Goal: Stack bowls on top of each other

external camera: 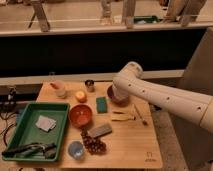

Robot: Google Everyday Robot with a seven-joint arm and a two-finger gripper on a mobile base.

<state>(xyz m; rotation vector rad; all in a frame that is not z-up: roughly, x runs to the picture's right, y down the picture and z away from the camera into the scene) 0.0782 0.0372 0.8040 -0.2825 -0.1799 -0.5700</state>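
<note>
**A:** Where do the two bowls stand?

**B:** Apart. The orange-red bowl (pixel 80 115) sits upright near the middle of the desk (pixel 135 147), just beside the green tray (pixel 30 105). The purple bowl (pixel 121 99) is farther back and toward the right of the view. A green sponge (pixel 102 104) lies between the two. Neither bowl is inside the other.

**A:** And the gripper?

**B:** The gripper (pixel 113 93) is above the purple bowl. It is at the end of the white arm (pixel 165 97), which reaches in from the right. The arm covers the back of that bowl (only its front curve shows). Whether the gripper is spread, closed or clamped on the rim, I can't make out.

**A:** What else is on the desk?

**B:** Along the back edge are a pale cup (pixel 59 89), a small orange fruit (pixel 80 96) and a metal cup (pixel 90 85). In front of the orange-red bowl are a grey block (pixel 100 130) and a dark bunch of grapes (pixel 93 145). A light-blue bowl (pixel 76 149) sits near the front edge. Some yellowish pieces (pixel 122 116) and a thin stick (pixel 140 114) lie in front of the purple bowl.

**A:** And the tray?

**B:** It holds a white scrap (pixel 45 123) and, along its near side, some dark tools (pixel 30 149).
</note>
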